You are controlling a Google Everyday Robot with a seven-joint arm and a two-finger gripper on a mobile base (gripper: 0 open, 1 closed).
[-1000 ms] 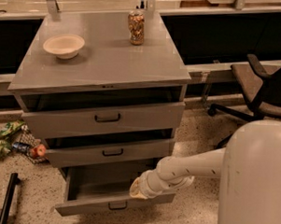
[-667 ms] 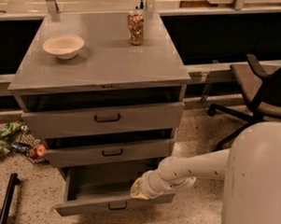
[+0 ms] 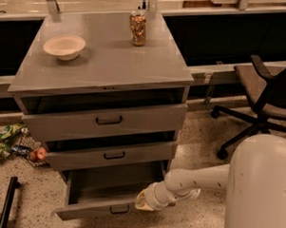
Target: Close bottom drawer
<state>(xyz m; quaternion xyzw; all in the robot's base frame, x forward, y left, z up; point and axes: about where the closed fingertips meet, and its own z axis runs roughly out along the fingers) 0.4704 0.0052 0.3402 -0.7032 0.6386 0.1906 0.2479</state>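
Note:
The grey cabinet (image 3: 106, 76) has three drawers. The bottom drawer (image 3: 98, 210) stands pulled out towards me, its shallow grey front low in the view with a small black handle (image 3: 119, 209). Its inside looks empty. My white arm reaches in from the right, and my gripper (image 3: 141, 201) is at the right end of the drawer's front panel, touching or almost touching it. The middle drawer (image 3: 112, 155) and top drawer (image 3: 107, 120) stand slightly out.
A beige bowl (image 3: 64, 46) and a can (image 3: 137, 27) stand on the cabinet top. A black office chair (image 3: 262, 99) is at the right. Crumpled wrappers and a red item (image 3: 18, 146) lie on the floor at the left, with a black bar (image 3: 6, 202) below them.
The arm and gripper have moved down a little; the bottom drawer stands as far out as before.

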